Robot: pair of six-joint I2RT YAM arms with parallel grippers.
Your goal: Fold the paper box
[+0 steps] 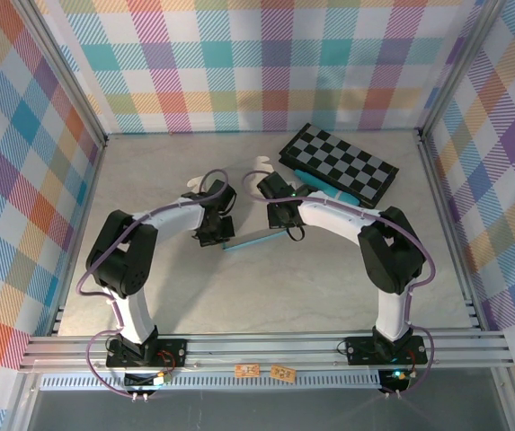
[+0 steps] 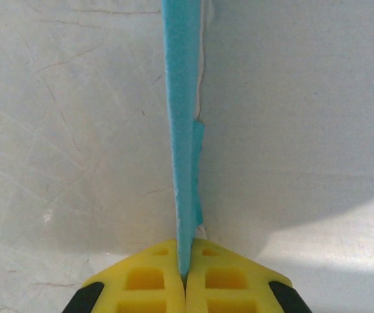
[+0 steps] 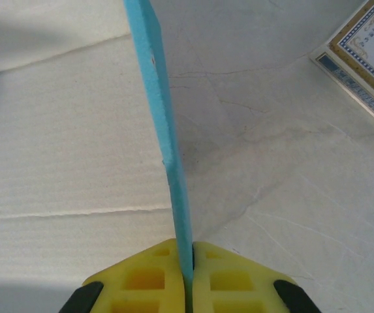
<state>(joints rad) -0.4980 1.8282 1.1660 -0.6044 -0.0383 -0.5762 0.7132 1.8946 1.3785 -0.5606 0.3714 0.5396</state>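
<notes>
**No readable text — two printed spots, both illegible**

You won't get one legible word, number or brand out of these views. In the right wrist view, check the upper right corner: a printed panel lies well to the right of the paper box. It has a gold and blue ornamental border with tiny lettering inside, too blurred to read. In the top view, look just below the aluminium rail, between the arm bases — an orange tag and a second tag lie side by side. Their dark marks are too small to make out.
</notes>
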